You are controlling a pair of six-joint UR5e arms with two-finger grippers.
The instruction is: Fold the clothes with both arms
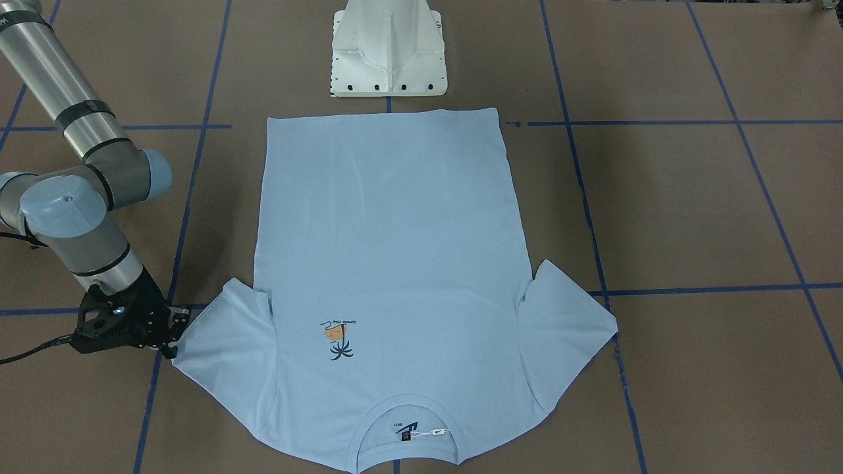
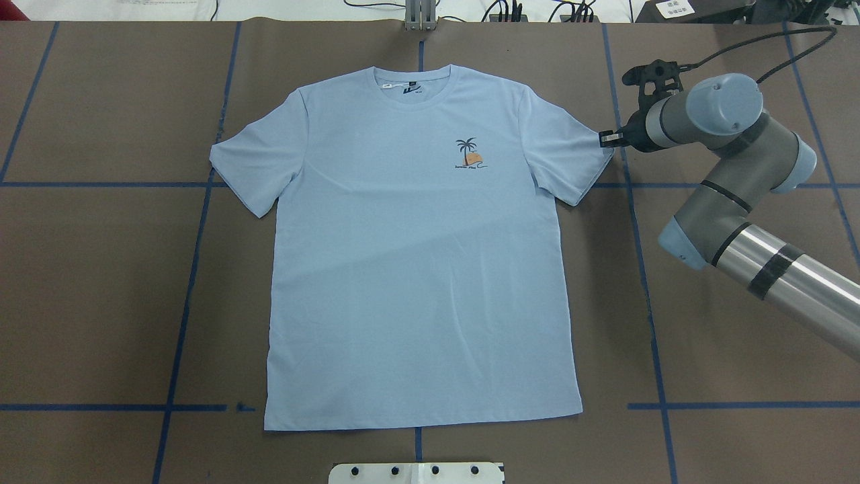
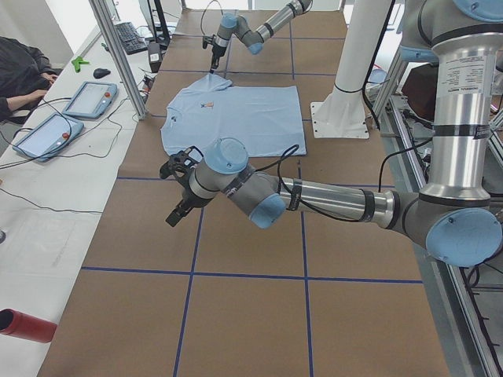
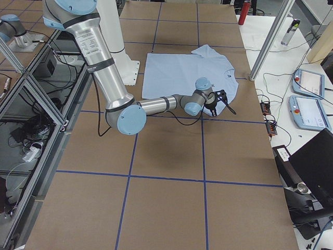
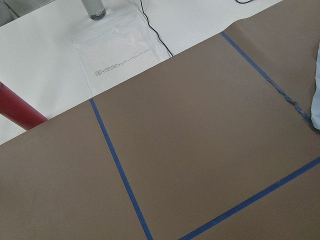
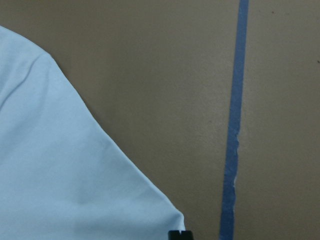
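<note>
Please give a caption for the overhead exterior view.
Right gripper at the sleeve corner of a light-blue T-shirt lying flat on the table.

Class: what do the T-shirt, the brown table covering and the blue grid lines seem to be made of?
T-shirt: soft knit fabric, perhaps cotton, matte; it lies limp with faint creases.
Table covering: likely brown paper or card, matte; its sheet edge shows.
Grid lines: probably adhesive tape; an edge looks torn.

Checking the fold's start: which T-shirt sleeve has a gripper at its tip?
The sleeve on the robot's right, with the right gripper at its tip; the other sleeve lies alone.
</note>
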